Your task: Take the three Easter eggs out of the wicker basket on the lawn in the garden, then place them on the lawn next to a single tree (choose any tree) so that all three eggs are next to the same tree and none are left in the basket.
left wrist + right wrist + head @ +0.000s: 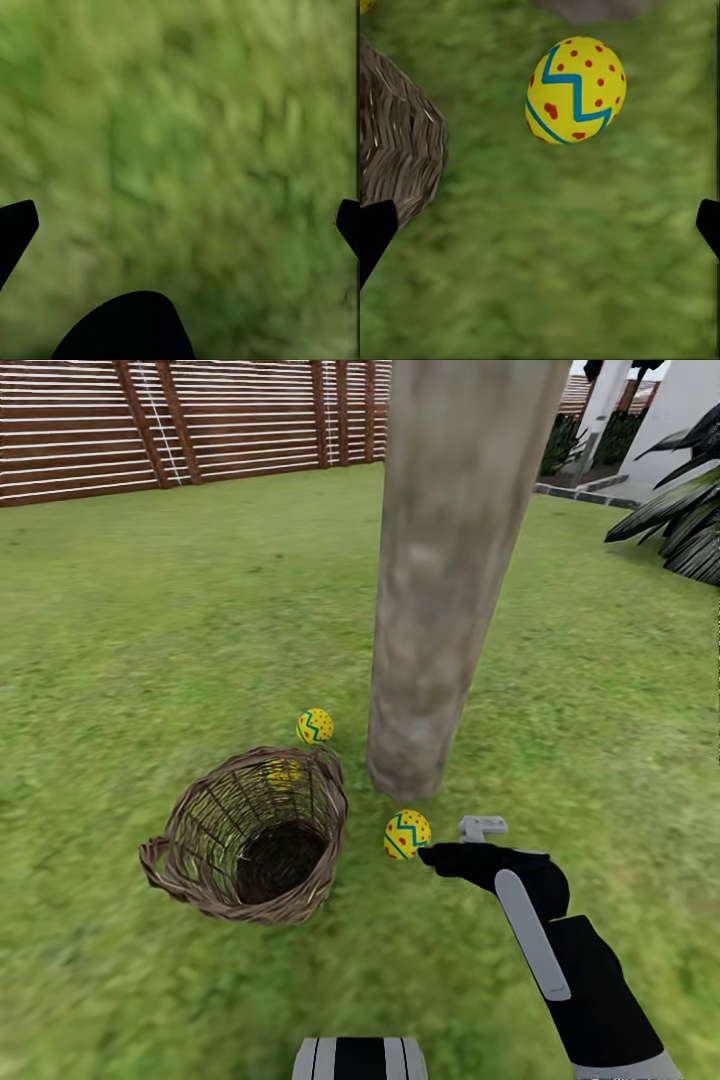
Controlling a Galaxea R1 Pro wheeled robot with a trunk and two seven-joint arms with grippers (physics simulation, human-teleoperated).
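Garden scene from the head view, on a wide green lawn (pixel 150 620). Thick pale grey-brown tree trunk (pixel 450 560) rising just right of centre, its base meeting the grass. At about 8 o'clock from the trunk base, close by, a wicker basket (pixel 200 840) tipped so that the dark inside faces the camera. Three yellow Easter eggs with blue zigzags and red spots: one egg (pixel 315 726) on the grass at 12 o'clock from the basket, near the trunk; a second egg (pixel 283 772) seen through the weave at the basket's far rim, inside or just behind, cannot tell which; a third egg (pixel 407 834) on the grass at 6 o'clock from the trunk base, between basket and right claw (pixel 450 842). Right claw open, fingers spread wide, empty, just beside that third egg. Left claw (pixel 180 225) open too, fingertips far apart over blurred grass. Brown slatted fence (pixel 200 420) along the far edge at 11 o'clock.
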